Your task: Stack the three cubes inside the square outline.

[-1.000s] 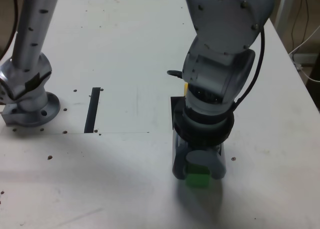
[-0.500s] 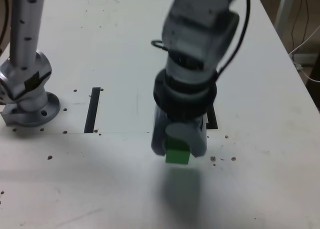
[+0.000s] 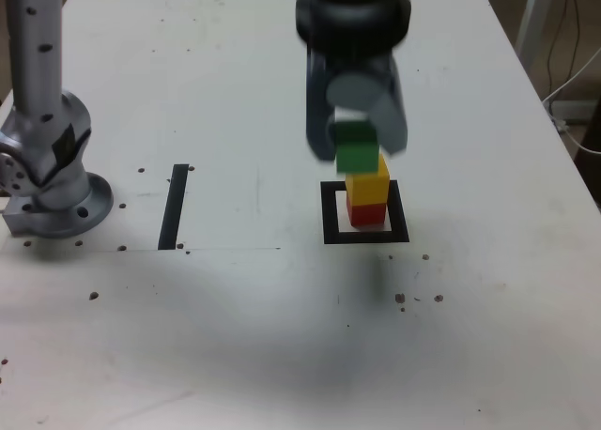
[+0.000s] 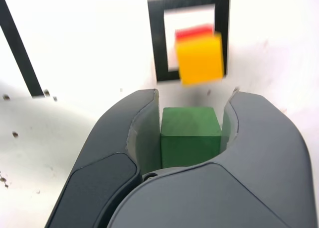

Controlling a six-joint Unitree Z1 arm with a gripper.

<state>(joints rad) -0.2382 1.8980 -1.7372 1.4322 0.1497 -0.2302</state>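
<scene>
Red cube (image 3: 366,214) inside square outline (image 3: 330,214)

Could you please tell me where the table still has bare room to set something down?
The near table below the black strip is bare, as is the far top. It is crowded at the square outline: yellow cube on red cube.

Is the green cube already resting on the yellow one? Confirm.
No, the green cube hangs in the tool above the yellow cube, not on it.

no readable text, labels, or numbers
</scene>
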